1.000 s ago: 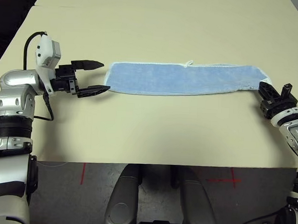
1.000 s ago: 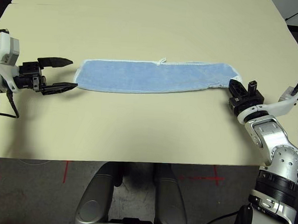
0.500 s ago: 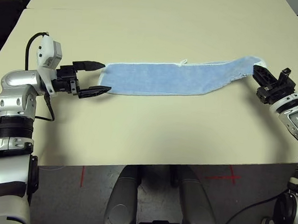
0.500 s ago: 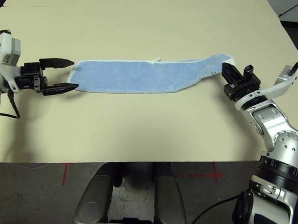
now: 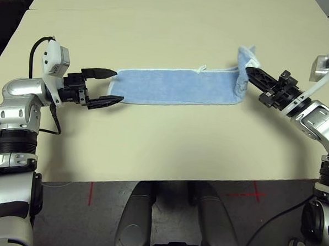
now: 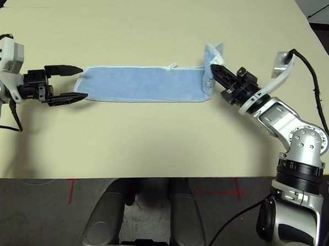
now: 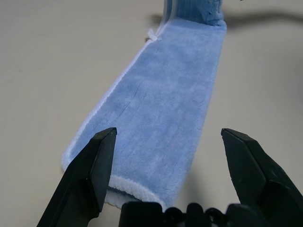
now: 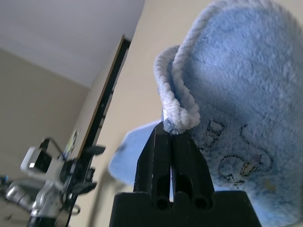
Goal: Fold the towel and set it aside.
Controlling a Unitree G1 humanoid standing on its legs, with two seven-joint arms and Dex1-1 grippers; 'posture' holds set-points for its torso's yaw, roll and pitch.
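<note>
The light blue towel (image 5: 177, 86) lies as a long strip across the middle of the tan table. Its right end is lifted and curled back over the strip, pinched in my right gripper (image 5: 250, 72), which is shut on the white stitched edge (image 8: 176, 109). A faint embroidered motif (image 8: 239, 158) shows on the raised part. A small white tag (image 5: 202, 69) sticks out from the far edge. My left gripper (image 5: 116, 86) stands open at the towel's left end, one finger (image 7: 90, 168) on each side of the short edge, low over the table.
The table (image 5: 169, 140) runs wide around the towel, with its front edge (image 5: 167, 181) near my body. A seam to a second table (image 5: 159, 13) crosses at the back. Dark floor with red tape marks lies below the front edge.
My right gripper has lifted the towel's right end and carried it left, so the flat strip is shorter. The left gripper has stayed open at the left end.
</note>
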